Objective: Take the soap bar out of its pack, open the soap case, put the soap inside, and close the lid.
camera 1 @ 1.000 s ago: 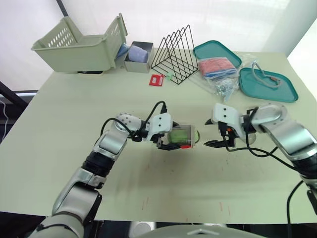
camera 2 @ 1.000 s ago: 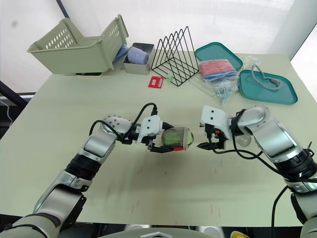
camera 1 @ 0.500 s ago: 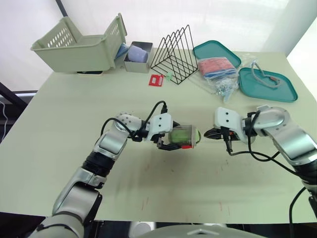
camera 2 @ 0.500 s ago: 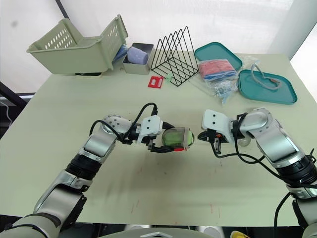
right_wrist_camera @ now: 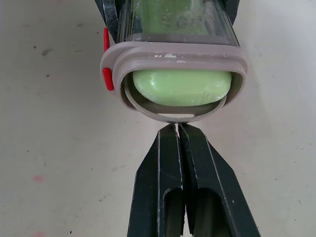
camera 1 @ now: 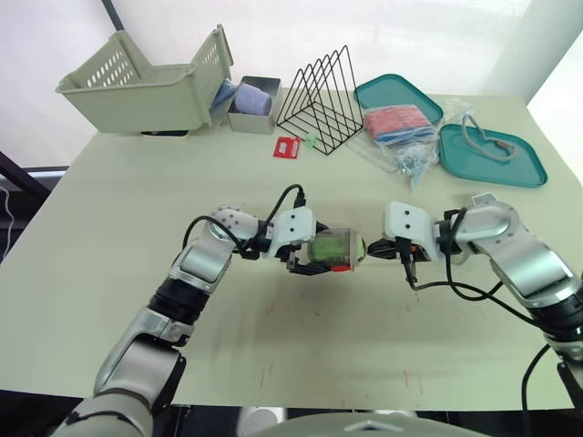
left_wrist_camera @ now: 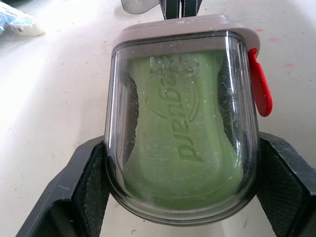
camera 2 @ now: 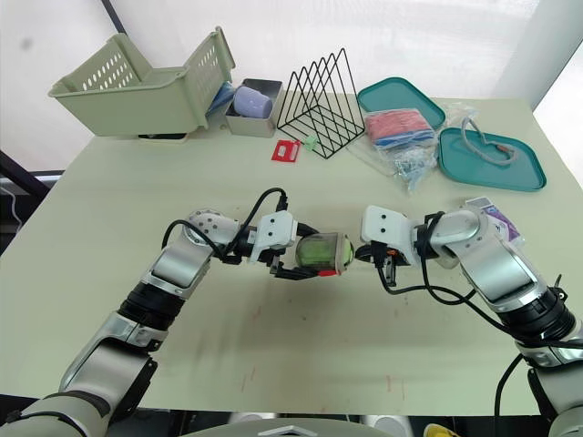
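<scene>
Your left gripper (camera 1: 321, 260) has not moved over the last second. Its two fingers (left_wrist_camera: 81, 190) are clamped on either side of the soap case (camera 1: 335, 248), holding it just off the table (camera 1: 109, 228) near the middle. The green soap (right_wrist_camera: 181, 87) lies inside under the clear dome, and the red latch (left_wrist_camera: 260, 89) sits on one side of the grey rim.

The change is on your right side. A second ago your right gripper (camera 1: 373, 250) hung spread open, well apart from the case at its 3 o'clock. Half a second ago it had closed but come no nearer. Now its fingers are pressed together with nothing between them, and their tips touch the grey rim at the case's 3 o'clock end. From the right wrist view you can see the soap's end just inside that rim, but you cannot tell whether the lid is fully latched.

The basket (camera 1: 146, 77) at 11 o'clock and the teal trays (camera 1: 510, 164) at 2 o'clock are where they were.
</scene>
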Action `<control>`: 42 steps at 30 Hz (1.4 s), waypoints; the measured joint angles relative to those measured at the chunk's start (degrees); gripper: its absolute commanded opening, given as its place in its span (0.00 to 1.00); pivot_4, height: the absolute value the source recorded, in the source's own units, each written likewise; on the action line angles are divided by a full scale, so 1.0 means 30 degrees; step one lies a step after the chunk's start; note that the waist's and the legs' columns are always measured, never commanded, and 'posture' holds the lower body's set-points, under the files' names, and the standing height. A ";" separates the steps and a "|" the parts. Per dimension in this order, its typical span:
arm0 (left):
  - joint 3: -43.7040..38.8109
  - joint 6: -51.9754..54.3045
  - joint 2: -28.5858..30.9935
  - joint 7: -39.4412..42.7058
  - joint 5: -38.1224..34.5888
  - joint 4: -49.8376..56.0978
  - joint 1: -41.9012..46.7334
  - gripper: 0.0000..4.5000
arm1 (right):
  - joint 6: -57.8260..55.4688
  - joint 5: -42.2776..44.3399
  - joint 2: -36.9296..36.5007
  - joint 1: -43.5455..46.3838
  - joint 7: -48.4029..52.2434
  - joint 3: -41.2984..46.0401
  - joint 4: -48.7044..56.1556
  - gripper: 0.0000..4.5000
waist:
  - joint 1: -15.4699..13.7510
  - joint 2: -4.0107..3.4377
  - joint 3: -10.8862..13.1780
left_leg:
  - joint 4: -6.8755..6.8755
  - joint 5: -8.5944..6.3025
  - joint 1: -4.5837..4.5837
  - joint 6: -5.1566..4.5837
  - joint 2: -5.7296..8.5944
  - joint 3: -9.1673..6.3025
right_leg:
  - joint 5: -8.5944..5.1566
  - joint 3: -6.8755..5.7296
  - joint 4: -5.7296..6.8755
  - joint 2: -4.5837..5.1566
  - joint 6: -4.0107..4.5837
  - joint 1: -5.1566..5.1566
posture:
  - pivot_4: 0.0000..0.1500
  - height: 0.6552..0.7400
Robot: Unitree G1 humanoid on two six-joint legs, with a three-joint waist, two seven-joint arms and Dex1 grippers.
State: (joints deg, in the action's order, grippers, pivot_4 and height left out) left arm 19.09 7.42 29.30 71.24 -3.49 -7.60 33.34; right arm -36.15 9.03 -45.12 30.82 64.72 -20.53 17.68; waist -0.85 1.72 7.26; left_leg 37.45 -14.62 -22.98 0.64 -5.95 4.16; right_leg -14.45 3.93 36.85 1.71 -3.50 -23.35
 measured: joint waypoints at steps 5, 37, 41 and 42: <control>-0.0079 -0.0181 0.0109 -0.0090 -0.0010 0.0048 -0.0189 0.77 | 0.0221 0.0257 -0.2293 -0.1928 0.0467 0.1164 0.0195 0.01 | -0.0027 0.0001 0.0000 | 0.0002 0.0000 -0.0002 0.0000 0.0004 0.0004 | 0.0001 0.0000 -0.0009 0.0009 -0.0001 0.0002 | 1.00 1.00; -0.0168 -0.3458 -0.1482 -0.2132 -0.0362 0.0127 -0.0558 0.77 | -1.8669 1.8494 0.5398 -0.2961 -1.0139 1.3749 -0.1762 0.99 | 0.0045 0.0005 -0.0008 | -0.0014 -0.0001 0.0003 -0.0001 0.0009 -0.0026 | 0.0004 0.0004 -0.0003 0.0002 -0.0006 0.0017 | 1.00 1.00; -0.0153 -0.3540 -0.1502 -0.2198 -0.0347 0.0593 -0.0695 0.77 | -1.8668 1.9349 0.6266 -0.2622 -1.1842 1.3727 -0.2261 0.99 | 0.0007 0.0005 -0.0008 | -0.0014 0.0000 -0.0003 -0.0001 0.0009 -0.0024 | 0.0005 0.0003 -0.0006 0.0007 -0.0007 0.0018 | 1.00 1.00; -0.0152 -0.3566 -0.1498 -0.2208 -0.0337 0.0645 -0.0697 0.77 | -1.8668 1.9629 0.6384 -0.2533 -1.2238 1.3723 -0.2421 0.99 | 0.0016 0.0005 -0.0008 | -0.0014 0.0000 -0.0002 -0.0001 0.0009 -0.0024 | 0.0005 0.0003 -0.0006 0.0006 -0.0007 0.0017 | 1.00 1.00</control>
State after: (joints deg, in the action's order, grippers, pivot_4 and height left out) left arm 18.63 -3.28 24.80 64.61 -4.50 -5.66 31.25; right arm -92.15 67.92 -25.96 23.23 28.00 20.64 10.42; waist -0.80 1.73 7.24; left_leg 37.41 -14.62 -22.99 0.64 -5.93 4.09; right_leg -14.44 3.94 36.84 1.73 -3.52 -23.30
